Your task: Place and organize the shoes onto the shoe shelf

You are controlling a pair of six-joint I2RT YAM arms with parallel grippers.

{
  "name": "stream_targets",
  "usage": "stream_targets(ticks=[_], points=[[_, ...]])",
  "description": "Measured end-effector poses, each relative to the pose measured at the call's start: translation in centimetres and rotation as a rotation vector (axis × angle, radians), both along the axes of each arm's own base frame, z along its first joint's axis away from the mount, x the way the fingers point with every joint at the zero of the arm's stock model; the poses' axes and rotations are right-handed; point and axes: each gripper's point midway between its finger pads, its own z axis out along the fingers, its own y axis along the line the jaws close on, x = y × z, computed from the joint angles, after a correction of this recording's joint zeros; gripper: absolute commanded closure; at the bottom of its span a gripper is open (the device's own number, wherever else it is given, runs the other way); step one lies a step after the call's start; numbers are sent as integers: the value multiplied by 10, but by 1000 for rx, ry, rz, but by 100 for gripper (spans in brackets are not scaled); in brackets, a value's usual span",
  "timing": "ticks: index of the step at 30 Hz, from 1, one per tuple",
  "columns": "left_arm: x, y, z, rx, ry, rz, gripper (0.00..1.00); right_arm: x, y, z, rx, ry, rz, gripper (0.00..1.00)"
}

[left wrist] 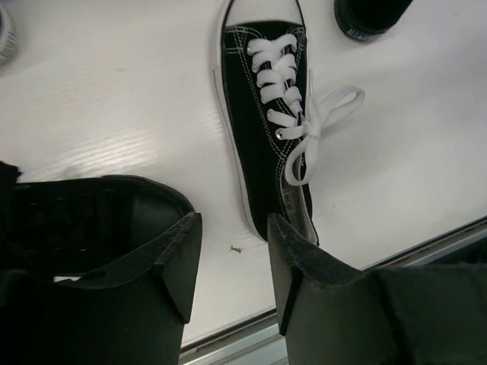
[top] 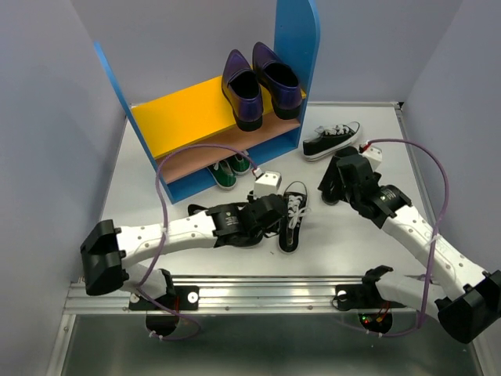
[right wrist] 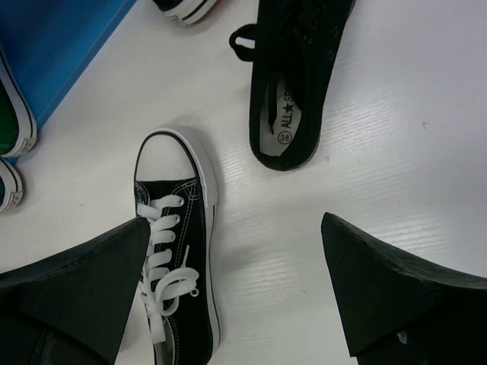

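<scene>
The shoe shelf point(top: 180, 113) stands at the far side of the table point(top: 133, 196), purple loafers point(top: 244, 92) on its top board, green sneakers point(top: 225, 172) on the lower. One black lace-up sneaker point(left wrist: 266, 129) lies by the left gripper point(left wrist: 232, 228), which is slightly parted and empty; a second sneaker point(top: 333, 139) lies beside the shelf. The right gripper point(right wrist: 236, 228) gapes wide, empty, above an all-black shoe point(right wrist: 297, 76).

Tabletop point(top: 344, 247): pale, smooth, with a metal rail at the near edge.
- Standing on it, rear left: shoe shelf point(top: 297, 39).
- Lying on it:
  - black-and-white sneaker point(top: 293, 213), centre, sole down, laces tied in a bow
  - second black-and-white sneaker point(top: 332, 140), just beside the shelf's right panel
  - all-black lace-up shoe point(right wrist: 293, 84), right of centre, sole down
  - another black shoe point(left wrist: 84, 217), near the central sneaker, mostly hidden
</scene>
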Motion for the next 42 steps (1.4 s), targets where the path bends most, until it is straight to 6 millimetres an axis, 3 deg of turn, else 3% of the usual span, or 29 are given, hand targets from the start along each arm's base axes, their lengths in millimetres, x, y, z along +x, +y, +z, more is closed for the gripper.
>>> stream_targets(ticks=[5,9,18,22,25,26,30,34,42], points=[[-4,-29,-32,5,61,-58,52,2,-9,18,-13,-49,-39,0],[-8,-49,-53,2,105,-112,51,0,-13,18,-19,-48,-55,0],[-19,-59,-108,88,210,-156,57,-1,-14,17,-23,-42,-63,0],[-18,-61,-120,129,228,-150,66,-1,-15,17,-22,-41,-65,0],[-16,-60,-120,154,228,-139,100,-2,-15,17,-21,-40,-67,0],[-15,-58,-120,162,227,-135,100,-2,-15,17,-21,-40,-67,0],[-11,-52,-117,194,212,-109,100,-2,-14,17,-20,-40,-67,0],[-6,-42,-101,216,190,-81,100,-1,-14,17,-20,-40,-67,0],[16,-22,3,3,128,2,100,0,-14,14,-23,-34,-67,0]])
